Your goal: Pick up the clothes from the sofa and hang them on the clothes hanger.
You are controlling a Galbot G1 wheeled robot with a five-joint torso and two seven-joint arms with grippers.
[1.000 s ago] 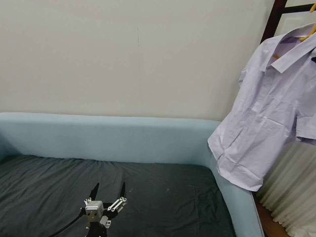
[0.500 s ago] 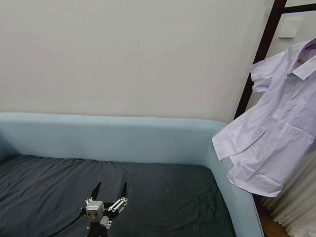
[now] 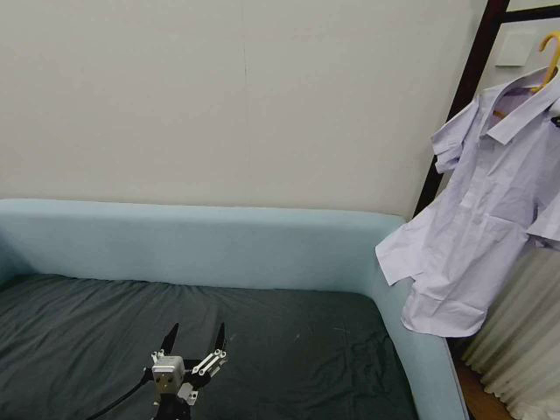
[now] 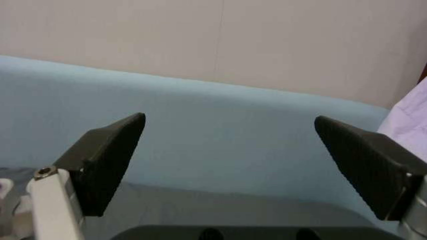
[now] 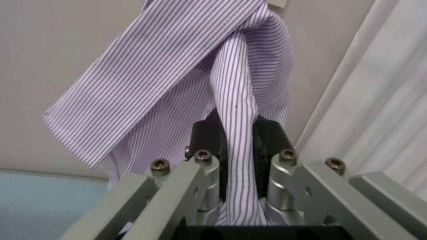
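A lilac striped shirt [image 3: 481, 210] hangs in the air on a yellow hanger [image 3: 549, 54], beyond the right end of the light blue sofa [image 3: 219, 245]. It sits in front of a dark wooden rack post [image 3: 462, 96]. In the right wrist view my right gripper [image 5: 235, 150] is shut on a bunched fold of the shirt [image 5: 200, 65], the cloth pinched between its black pads. My left gripper [image 3: 194, 348] stays low over the dark seat cushion [image 3: 79, 332], open and holding nothing. The left wrist view shows that gripper [image 4: 237, 165] with its black fingertips [image 4: 110, 160] spread wide towards the sofa back.
A plain pale wall [image 3: 219, 96] rises behind the sofa. A white pleated curtain [image 3: 516, 350] hangs at the far right below the shirt, with wooden floor [image 3: 477, 389] beside the sofa arm. A white wall plate [image 3: 512, 48] sits near the rack post.
The shirt swung right and dropped its collar partly out of frame, then came back up. The yellow hanger hook now shows at the top right. The left gripper has not moved.
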